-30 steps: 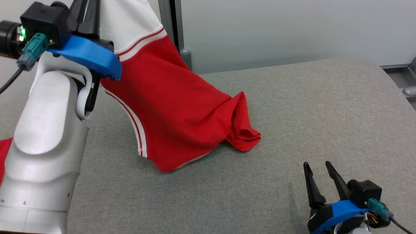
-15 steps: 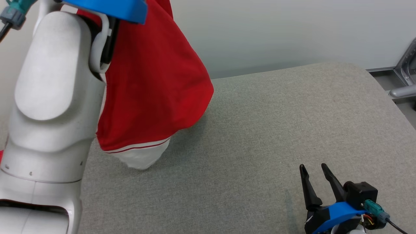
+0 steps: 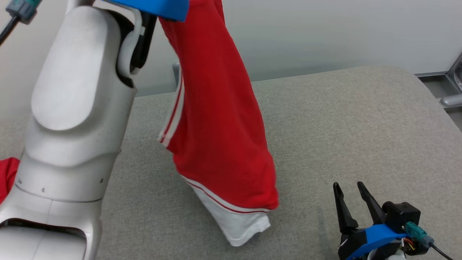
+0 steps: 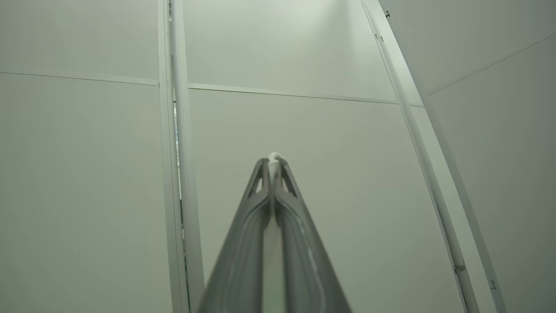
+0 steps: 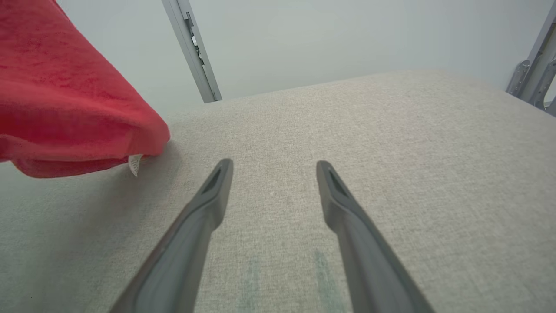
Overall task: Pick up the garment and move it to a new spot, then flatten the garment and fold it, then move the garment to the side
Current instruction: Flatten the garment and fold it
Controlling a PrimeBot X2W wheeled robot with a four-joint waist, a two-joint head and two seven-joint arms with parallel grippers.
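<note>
Left claw (image 4: 273, 161): clamped shut, with a sliver of white cloth pinched at the tips. That cloth is your garment (image 3: 220, 126).

Change over the last second: the garment's lower end was slumped on the surface (image 3: 343, 119). Now it hangs from the left claw as one long, narrow red drape with its white end lowest. The head camera has shifted too, so don't read all of the drift as cloth motion. Even so, the drape now hangs nearer the right claw (image 3: 348, 185), at the lower middle of the head view.

You can't tell from here whether the white end brushes the surface or just clears it.

Right claw: jaws wide apart, holding nothing, low over the surface. In its wrist view the red cloth is off to its left, not touching.

Reading: the pickup is done and the carry to a new spot is under way. Flattening hasn't started. The cloth is bunched lengthwise, so expect to need the right claw on a second corner to spread it.
</note>
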